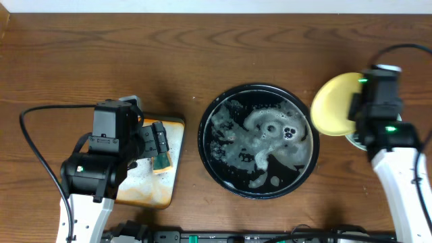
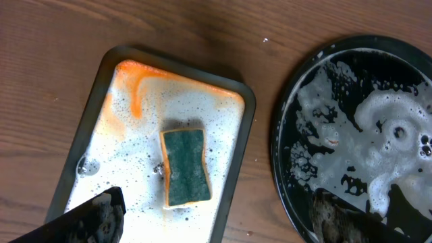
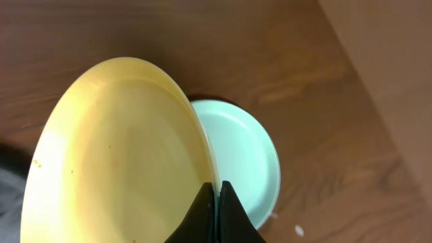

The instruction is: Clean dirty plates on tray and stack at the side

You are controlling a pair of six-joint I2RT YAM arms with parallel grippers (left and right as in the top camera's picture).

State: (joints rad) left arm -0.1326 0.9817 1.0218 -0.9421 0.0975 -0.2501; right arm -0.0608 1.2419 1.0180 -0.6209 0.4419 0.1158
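Tray full of suds; sponge in metal pan.

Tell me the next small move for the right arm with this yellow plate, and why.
Probably lower the yellow plate flat onto the blue-green plate beside the tray, then release. The right jaws pinch its rim, it hangs tilted partly over that plate, and the foamy tray holds no plates.
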